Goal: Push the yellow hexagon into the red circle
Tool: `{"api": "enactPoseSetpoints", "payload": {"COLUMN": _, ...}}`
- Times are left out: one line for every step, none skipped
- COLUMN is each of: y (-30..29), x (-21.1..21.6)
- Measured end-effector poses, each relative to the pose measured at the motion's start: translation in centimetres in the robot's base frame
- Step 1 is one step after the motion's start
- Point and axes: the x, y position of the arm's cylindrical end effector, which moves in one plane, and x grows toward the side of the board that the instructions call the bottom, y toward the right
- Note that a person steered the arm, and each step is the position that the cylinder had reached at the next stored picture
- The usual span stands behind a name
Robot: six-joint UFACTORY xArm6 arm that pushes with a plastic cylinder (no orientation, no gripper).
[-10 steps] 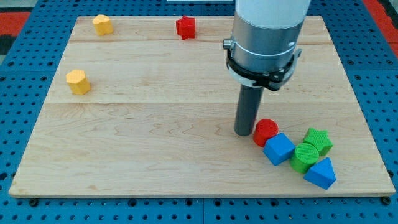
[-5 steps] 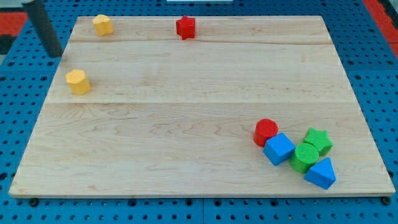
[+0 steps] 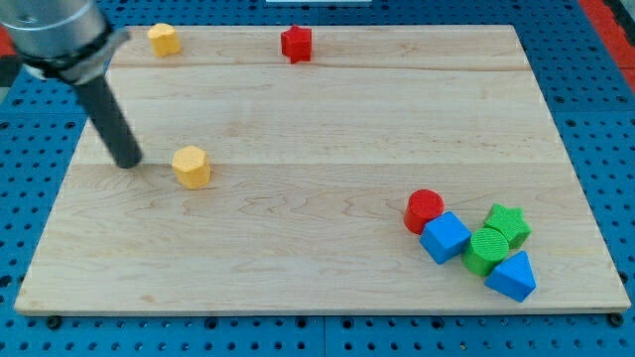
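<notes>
Our tip [image 3: 128, 162] rests on the board [image 3: 298, 268] near its left edge, about halfway between the top and the bottom edge. We have no gripper on this arm, only the dark rod, so there is nothing to open or close. The yellow hexagon [image 3: 191, 166] stands just to the view's right of our tip, with a small gap of bare wood between them; they do not touch.

The red circle [image 3: 424, 209] is far away, near the bottom right corner of the board. It touches the blue cube [image 3: 444, 237] on its lower right side. In the same cluster we see a green cylinder [image 3: 487, 249], a green star [image 3: 508, 224] and a blue triangle [image 3: 512, 276] close together, nearest to the right edge.

At the top edge, a second yellow block [image 3: 163, 39] stands near the top left corner; its shape is not clear to us. A red star [image 3: 296, 43] stands further right along the same edge.
</notes>
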Motion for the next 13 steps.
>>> {"api": "enactPoseSetpoints", "payload": {"y": 10.1, "x": 0.5}}
{"api": "enactPoseSetpoints", "payload": {"y": 16.9, "x": 1.4}}
{"api": "enactPoseSetpoints", "payload": {"y": 13.6, "x": 2.7}}
{"api": "enactPoseSetpoints", "payload": {"y": 8.6, "x": 2.1}}
{"api": "enactPoseSetpoints", "payload": {"y": 11.9, "x": 7.3}}
{"api": "enactPoseSetpoints", "payload": {"y": 17.8, "x": 8.3}}
{"api": "enactPoseSetpoints", "payload": {"y": 15.2, "x": 6.9}}
{"api": "enactPoseSetpoints", "payload": {"y": 14.1, "x": 1.6}}
{"api": "enactPoseSetpoints", "payload": {"y": 19.5, "x": 2.0}}
{"api": "enactPoseSetpoints", "payload": {"y": 21.5, "x": 4.7}}
{"api": "enactPoseSetpoints", "payload": {"y": 17.1, "x": 3.5}}
{"api": "enactPoseSetpoints", "payload": {"y": 12.6, "x": 4.8}}
{"api": "enactPoseSetpoints", "payload": {"y": 18.9, "x": 9.3}}
